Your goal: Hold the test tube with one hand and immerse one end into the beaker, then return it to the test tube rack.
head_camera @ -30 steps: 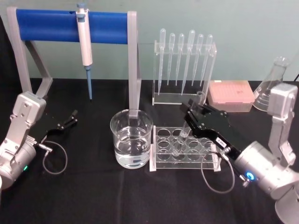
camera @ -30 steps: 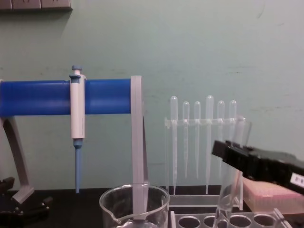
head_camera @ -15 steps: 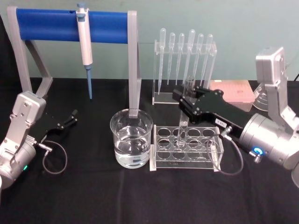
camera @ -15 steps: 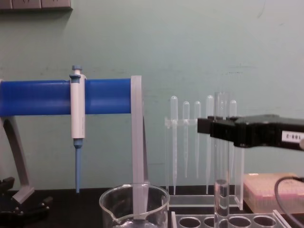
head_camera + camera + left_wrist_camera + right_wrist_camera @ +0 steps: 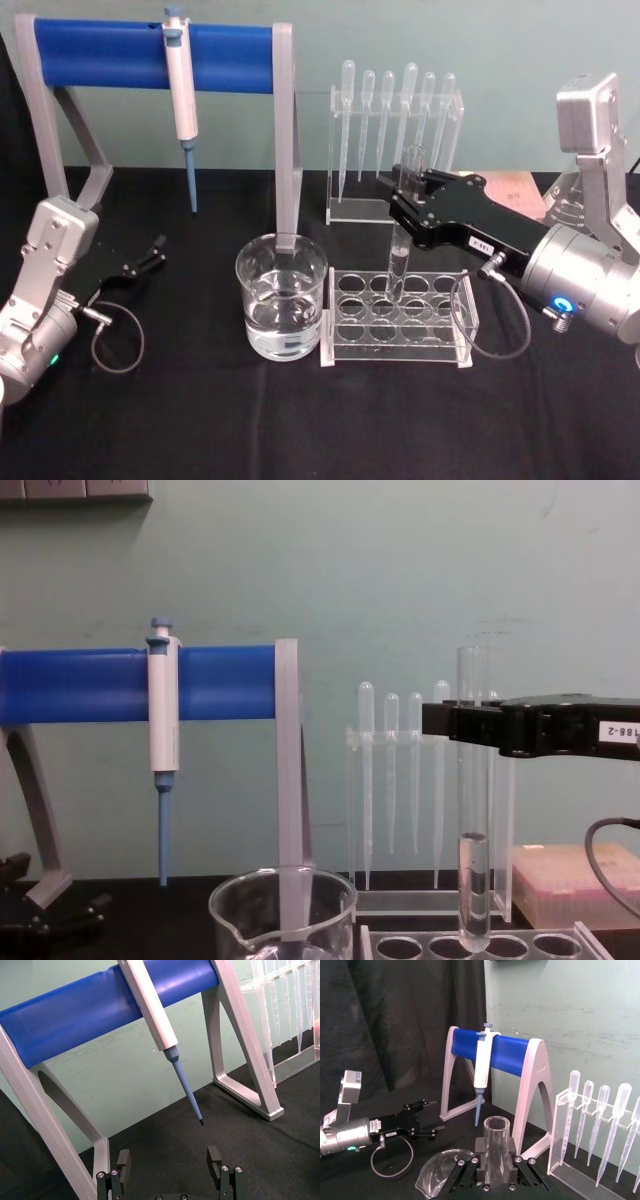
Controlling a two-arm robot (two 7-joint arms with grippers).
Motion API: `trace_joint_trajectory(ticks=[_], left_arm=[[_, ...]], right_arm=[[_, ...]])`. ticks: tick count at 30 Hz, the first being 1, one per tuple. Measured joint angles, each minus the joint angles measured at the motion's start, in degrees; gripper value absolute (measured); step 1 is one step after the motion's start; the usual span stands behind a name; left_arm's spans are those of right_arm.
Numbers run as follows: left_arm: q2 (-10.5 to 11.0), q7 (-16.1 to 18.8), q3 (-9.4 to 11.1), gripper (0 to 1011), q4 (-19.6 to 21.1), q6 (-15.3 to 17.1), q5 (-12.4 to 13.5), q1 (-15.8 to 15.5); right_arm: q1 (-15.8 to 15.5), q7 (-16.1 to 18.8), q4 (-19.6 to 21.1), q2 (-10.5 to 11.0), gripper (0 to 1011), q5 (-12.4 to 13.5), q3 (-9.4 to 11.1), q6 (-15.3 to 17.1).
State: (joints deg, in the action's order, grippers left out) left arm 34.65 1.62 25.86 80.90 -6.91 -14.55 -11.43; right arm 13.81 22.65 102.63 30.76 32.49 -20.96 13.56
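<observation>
Two fingers (image 5: 438, 720): those of the right gripper (image 5: 407, 200), clamped on the tube (image 5: 473, 885) high up, below its rim.
Tube: upright, rounded end about level with the rack (image 5: 330, 345) top, between the second and third columns of holes.
Rack: raise straight up first; a sideways move now would likely snag.
Beaker (image 5: 281, 300): part-filled, just left of the rack; carry the tube vertical, lower centrally, off the wall.
Left gripper (image 5: 169, 1166): fingers apart, parked far left on the bench (image 5: 300, 420).

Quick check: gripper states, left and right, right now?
Left gripper: open, empty, parked far left.
Right gripper: closed on the test tube above the rack.
</observation>
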Motion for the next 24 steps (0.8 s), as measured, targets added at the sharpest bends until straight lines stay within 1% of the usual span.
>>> trace_joint_trajectory(ticks=[24], left_arm=[[0.0,0.0,0.0,1000,0.0,0.0,0.0,0.0]], right_arm=[[-0.1,-0.1,0.0,-0.1,225,-0.2,0.1,-0.2]])
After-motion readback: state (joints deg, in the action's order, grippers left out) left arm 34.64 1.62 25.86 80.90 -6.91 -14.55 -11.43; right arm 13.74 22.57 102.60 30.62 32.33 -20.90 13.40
